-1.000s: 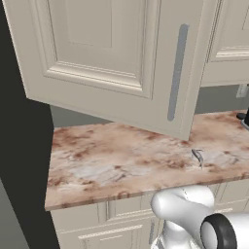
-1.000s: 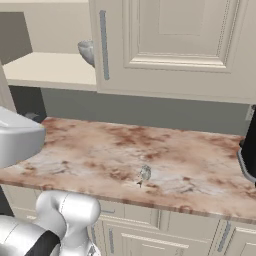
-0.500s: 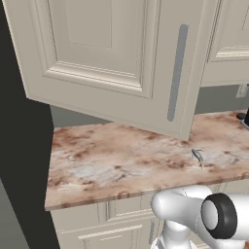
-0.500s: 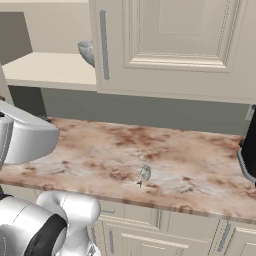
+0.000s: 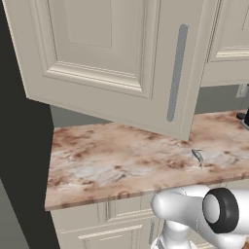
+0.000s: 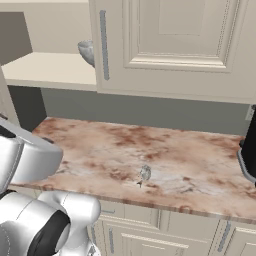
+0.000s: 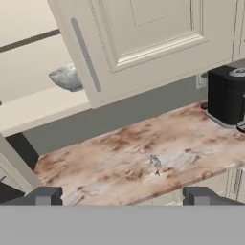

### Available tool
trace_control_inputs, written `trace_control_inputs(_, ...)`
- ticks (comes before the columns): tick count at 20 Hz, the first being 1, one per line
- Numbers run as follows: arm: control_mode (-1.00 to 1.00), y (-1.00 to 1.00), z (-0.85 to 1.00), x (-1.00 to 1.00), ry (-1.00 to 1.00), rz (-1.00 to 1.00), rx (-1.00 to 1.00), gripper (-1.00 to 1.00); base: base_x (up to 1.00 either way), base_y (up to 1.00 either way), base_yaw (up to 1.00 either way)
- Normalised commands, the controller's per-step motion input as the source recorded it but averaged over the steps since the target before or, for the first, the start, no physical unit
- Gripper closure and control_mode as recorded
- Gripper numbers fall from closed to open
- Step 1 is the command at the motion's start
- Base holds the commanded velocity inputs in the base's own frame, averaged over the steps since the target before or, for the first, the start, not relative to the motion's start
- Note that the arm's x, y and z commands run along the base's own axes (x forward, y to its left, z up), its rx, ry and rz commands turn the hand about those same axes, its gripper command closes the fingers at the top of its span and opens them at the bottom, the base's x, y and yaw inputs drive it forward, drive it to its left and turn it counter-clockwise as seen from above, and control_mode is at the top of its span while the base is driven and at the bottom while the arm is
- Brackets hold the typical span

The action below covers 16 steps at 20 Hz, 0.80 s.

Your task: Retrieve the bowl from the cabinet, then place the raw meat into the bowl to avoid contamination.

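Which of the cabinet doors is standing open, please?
The left door, swung out over the counter; the bowl shows on the shelf behind its handle. The neighbouring doors sit shut.

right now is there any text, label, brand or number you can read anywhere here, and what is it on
None: nothing legible in any view.
The cabinet doors, the bowl on its shelf, the marble counter and the black appliance at the counter's end are all plain, with no lettering or signs visible.
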Motion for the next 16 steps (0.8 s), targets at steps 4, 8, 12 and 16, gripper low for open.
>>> trace_control_inputs(4,-1.00,0.04,-0.39,0.00,-0.04,0.00,0.03,-1.00,0.00,0.00,0.00)
trace_control_inputs(8,-1.00,0.09,-0.38,0.16,-0.08,0.00,0.04,-1.00,0.00,0.00,0.00)
trace_control_inputs(12,-1.00,0.18,-0.33,0.35,-0.09,0.00,0.04,-1.00,0.00,0.00,0.00)
trace_control_inputs(16,-1.00,0.26,-0.33,0.43,-0.13,0.00,0.03,-1.00,0.00,0.00,0.00)
